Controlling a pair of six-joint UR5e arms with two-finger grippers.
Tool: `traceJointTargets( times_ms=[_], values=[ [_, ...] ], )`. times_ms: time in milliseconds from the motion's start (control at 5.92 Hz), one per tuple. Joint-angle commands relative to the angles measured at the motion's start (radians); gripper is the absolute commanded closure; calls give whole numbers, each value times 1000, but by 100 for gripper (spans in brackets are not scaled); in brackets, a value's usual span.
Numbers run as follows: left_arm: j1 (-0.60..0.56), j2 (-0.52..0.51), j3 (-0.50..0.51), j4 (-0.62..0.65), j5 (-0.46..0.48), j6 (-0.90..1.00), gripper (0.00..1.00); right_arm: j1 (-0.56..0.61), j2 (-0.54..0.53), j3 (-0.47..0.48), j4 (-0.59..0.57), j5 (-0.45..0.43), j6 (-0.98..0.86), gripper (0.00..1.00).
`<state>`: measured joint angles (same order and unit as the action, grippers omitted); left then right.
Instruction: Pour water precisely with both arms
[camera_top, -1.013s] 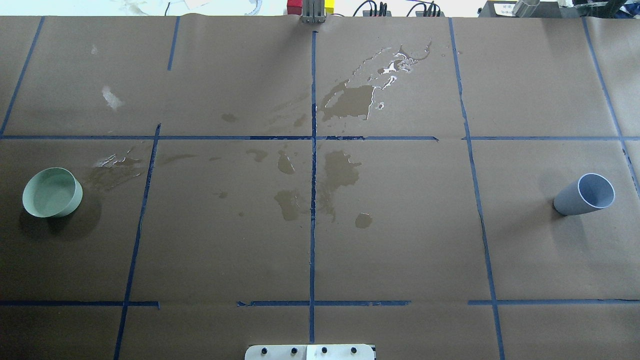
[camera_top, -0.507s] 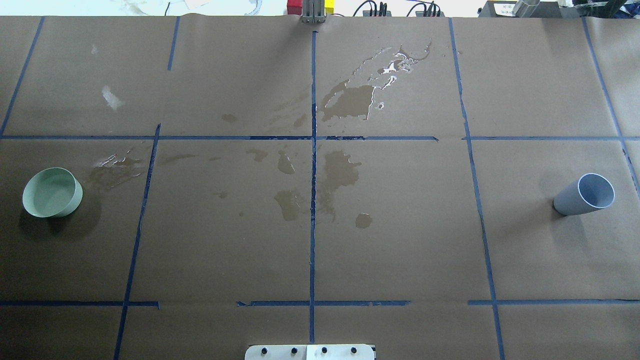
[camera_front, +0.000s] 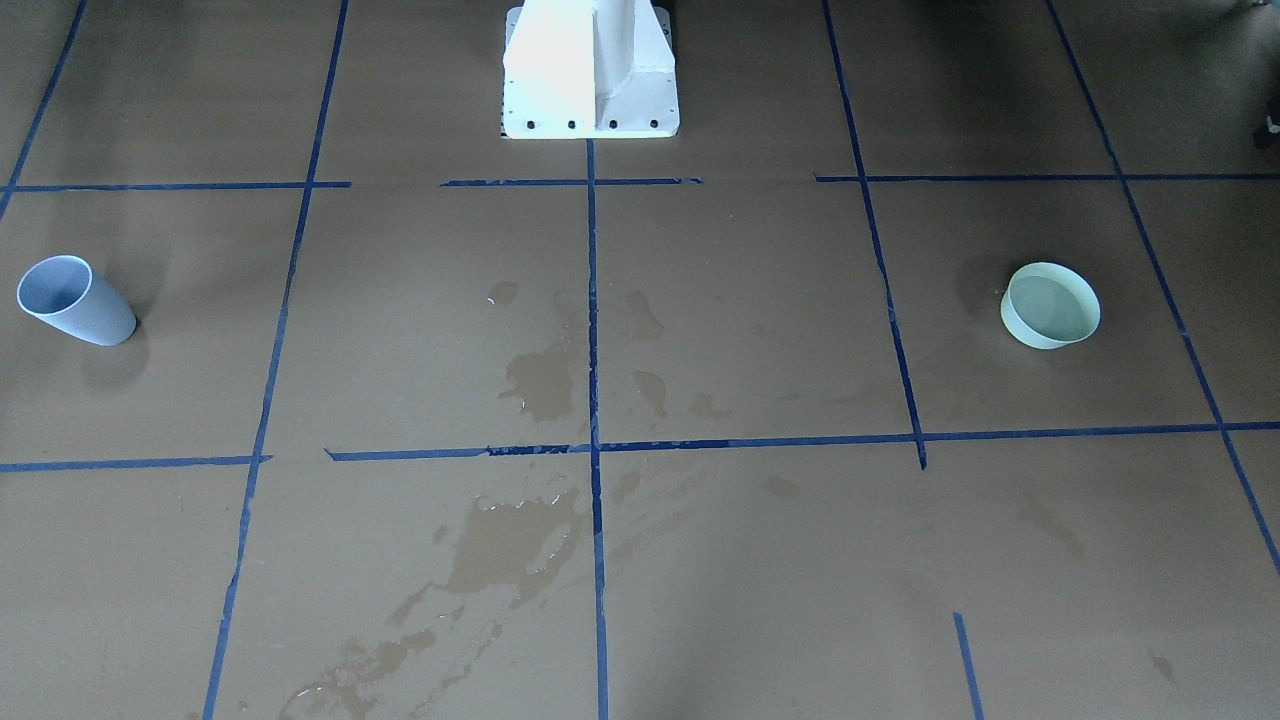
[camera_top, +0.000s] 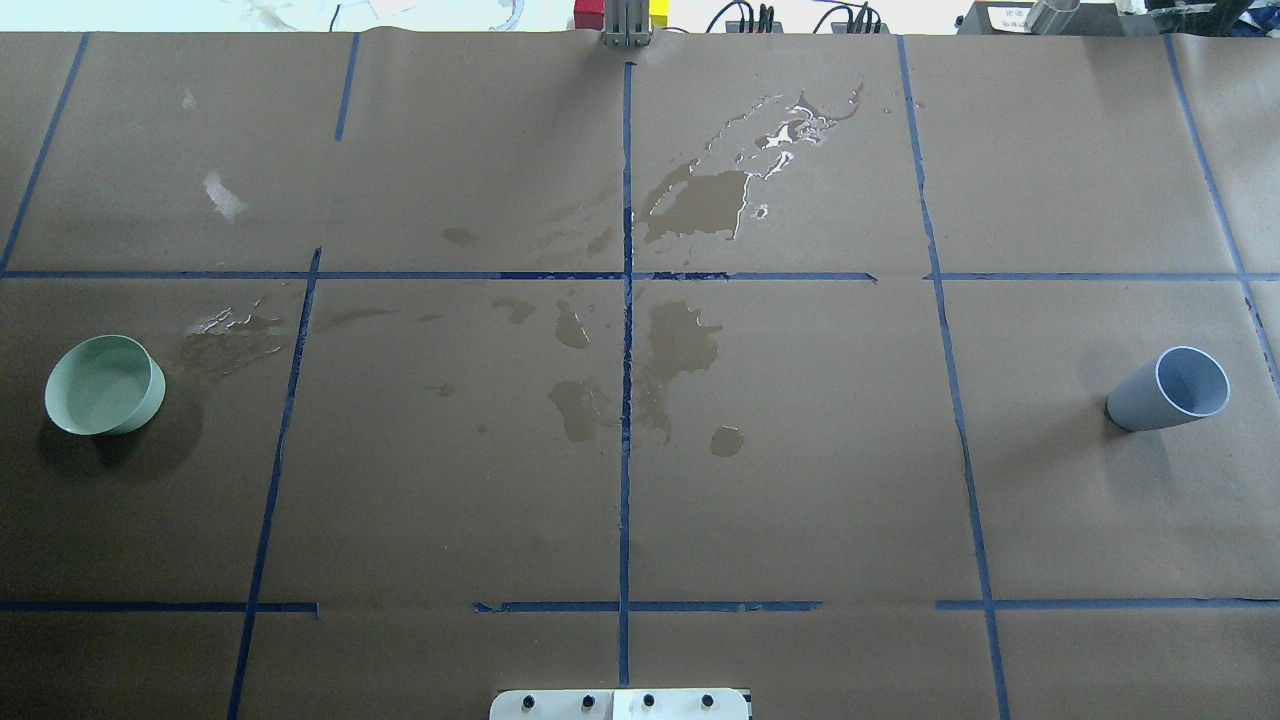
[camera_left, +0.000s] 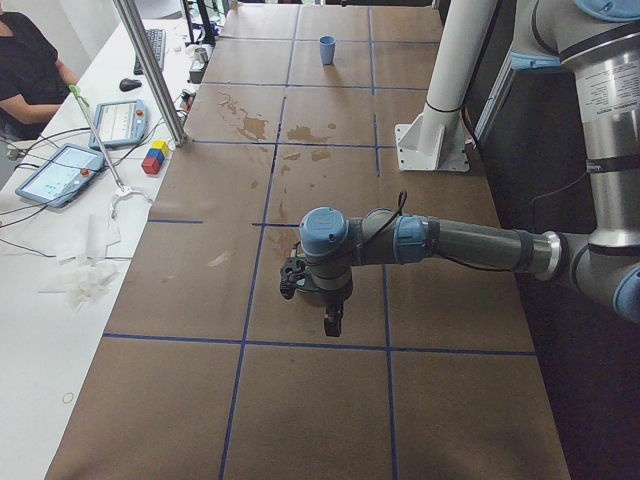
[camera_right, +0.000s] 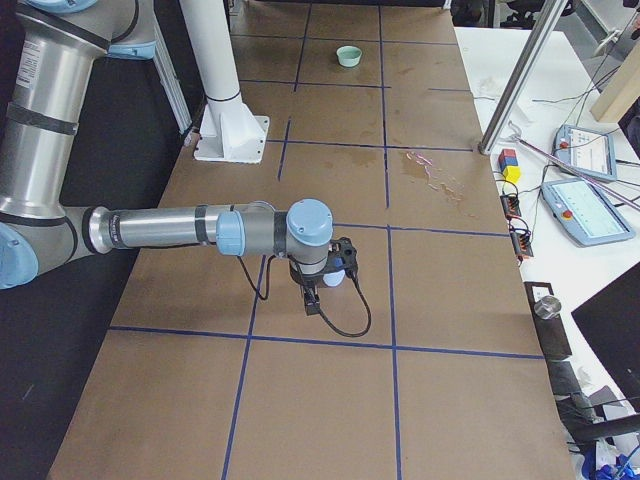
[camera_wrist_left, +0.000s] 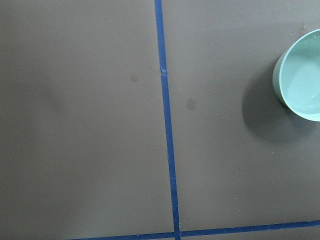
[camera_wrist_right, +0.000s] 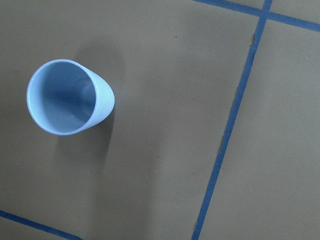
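Front view: the water (camera_front: 1048, 308) sits in an upright green bowl (camera_front: 1015, 330) on the bench (camera_front: 760, 300). A blue cup (camera_front: 70, 300) stands mouth-up, well apart.

Left side view: my left arm (camera_left: 470, 245) stretches level, left tool (camera_left: 333, 325) pointing down. It is wide open.

Right side view: right arm (camera_right: 160, 228) level, right tool (camera_right: 310, 303) pointing down just beside the cup, likewise wide open.

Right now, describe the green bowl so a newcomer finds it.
From the white pedestal, follow the brown-papered table to the robot's far left. A mint-green bowl stands alone. It is low and wide, unlike the tall blue-grey cup far right.
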<state>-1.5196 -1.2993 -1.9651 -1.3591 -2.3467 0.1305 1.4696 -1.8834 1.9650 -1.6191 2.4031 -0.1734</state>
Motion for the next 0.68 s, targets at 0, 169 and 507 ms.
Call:
traceJointTargets(
  times_ms=[0,169,507],
  values=[
    [1,0,-1,-3,-2,3,0,0,0,-6,2,2,2,0],
    [2,0,0,-6,-29,3,0,0,3,-5,4,2,-3,0],
    [40,-43,116,-167,-55,-62,0,0,1,-6,1,2,2,0]
  ],
)
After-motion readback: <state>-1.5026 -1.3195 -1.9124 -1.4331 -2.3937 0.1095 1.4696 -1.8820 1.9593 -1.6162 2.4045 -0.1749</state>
